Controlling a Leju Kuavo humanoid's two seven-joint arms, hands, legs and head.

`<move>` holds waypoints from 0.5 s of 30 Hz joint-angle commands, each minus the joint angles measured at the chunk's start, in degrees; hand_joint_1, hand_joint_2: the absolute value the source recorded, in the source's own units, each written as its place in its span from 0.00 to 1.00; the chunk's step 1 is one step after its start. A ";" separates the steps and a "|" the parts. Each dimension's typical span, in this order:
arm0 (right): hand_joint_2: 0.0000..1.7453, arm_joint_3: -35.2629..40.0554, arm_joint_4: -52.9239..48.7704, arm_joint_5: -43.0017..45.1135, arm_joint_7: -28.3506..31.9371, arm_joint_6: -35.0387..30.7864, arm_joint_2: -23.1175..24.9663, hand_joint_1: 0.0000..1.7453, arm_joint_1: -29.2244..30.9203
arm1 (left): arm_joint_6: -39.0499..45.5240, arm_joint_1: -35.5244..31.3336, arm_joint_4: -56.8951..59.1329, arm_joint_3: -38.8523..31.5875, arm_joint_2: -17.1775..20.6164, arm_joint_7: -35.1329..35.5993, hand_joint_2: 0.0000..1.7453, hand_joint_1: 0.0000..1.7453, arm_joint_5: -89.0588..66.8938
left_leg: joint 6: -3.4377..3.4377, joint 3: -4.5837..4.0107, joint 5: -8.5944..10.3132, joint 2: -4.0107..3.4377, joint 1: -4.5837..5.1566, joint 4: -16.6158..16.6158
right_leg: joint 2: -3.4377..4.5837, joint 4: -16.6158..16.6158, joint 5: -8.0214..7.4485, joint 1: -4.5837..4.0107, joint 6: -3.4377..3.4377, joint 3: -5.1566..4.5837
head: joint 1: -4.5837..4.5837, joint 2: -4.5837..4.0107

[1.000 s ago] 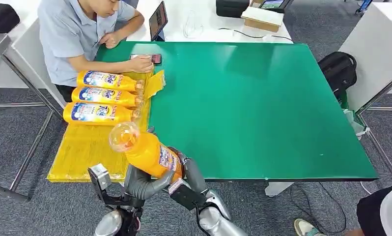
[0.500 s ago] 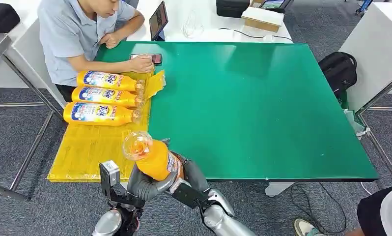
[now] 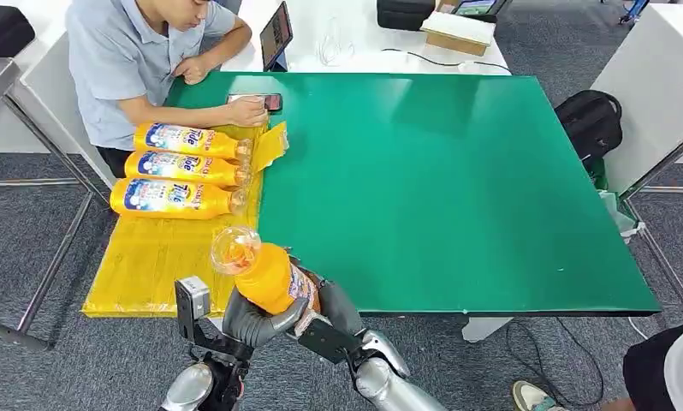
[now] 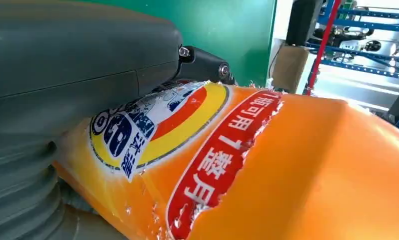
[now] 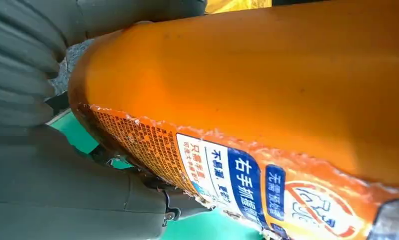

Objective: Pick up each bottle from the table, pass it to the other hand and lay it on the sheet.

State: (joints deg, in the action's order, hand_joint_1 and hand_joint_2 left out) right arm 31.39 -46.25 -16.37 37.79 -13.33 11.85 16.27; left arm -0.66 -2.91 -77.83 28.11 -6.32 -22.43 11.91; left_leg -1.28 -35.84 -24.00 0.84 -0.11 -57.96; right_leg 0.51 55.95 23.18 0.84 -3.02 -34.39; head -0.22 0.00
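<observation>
An orange detergent bottle [image 3: 265,276] stands tilted above the table's front edge, its clear cap [image 3: 234,249] pointing up and towards the sheet. My left hand [image 3: 254,322] wraps the bottle's middle from below. My right hand [image 3: 328,310] holds the same bottle from the other side. In the left wrist view my thumb [image 4: 62,75] presses on the labelled bottle [image 4: 287,165]. In the right wrist view my right hand [image 5: 37,150] lies against the bottle [image 5: 267,75]. The yellow sheet [image 3: 163,257] lies at the table's left, with three bottles [image 3: 180,167] lying side by side on its far half.
The green table [image 3: 441,188] stretches to the right. A person [image 3: 141,51] sits at the far left corner with a hand by a phone [image 3: 270,102]. A black backpack [image 3: 590,120] sits on the floor beyond the right edge.
The bottle still leans over the sheet but has shifted slightly right. Both hands stayed on it; the left wrist moved a little to the right.
</observation>
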 commanded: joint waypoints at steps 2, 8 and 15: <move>0.00 16.53 -17.94 1.62 2.21 -7.82 -6.88 0.00 -2.16 | 1.95 -4.46 5.71 -1.08 -1.52 -1.91 1.00 1.00 1.19 | 0.10 0.33 -0.17 -0.04 -0.03 -0.03 | -0.09 0.06 0.19 -0.07 0.16 0.33 | 0.00 0.00; 0.00 17.44 -23.16 3.92 2.21 -18.89 -9.73 0.00 -5.95 | 19.72 -7.00 6.00 -9.72 -0.04 -6.61 1.00 1.00 -8.36 | 0.11 0.44 -0.20 -0.11 -0.03 0.03 | -0.06 -0.01 0.17 -0.07 0.18 0.45 | 0.02 0.00; 0.00 15.54 -28.80 4.65 2.21 -25.54 -13.95 0.00 -9.27 | 29.38 -9.41 3.54 -18.60 2.92 -8.64 1.00 1.00 -18.05 | 0.15 0.47 -0.18 -0.06 -0.06 0.07 | -0.13 0.00 0.19 -0.10 0.22 0.46 | -0.02 0.00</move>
State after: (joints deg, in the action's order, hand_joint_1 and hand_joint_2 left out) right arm 44.89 -66.46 -13.49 40.02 -36.30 4.02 9.55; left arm 27.44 -8.18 -76.33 18.83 -6.58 -30.51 -1.92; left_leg -1.27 -35.85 -24.00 0.84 -0.14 -57.96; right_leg 0.42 55.96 23.17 0.81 -3.02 -34.45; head -0.24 0.00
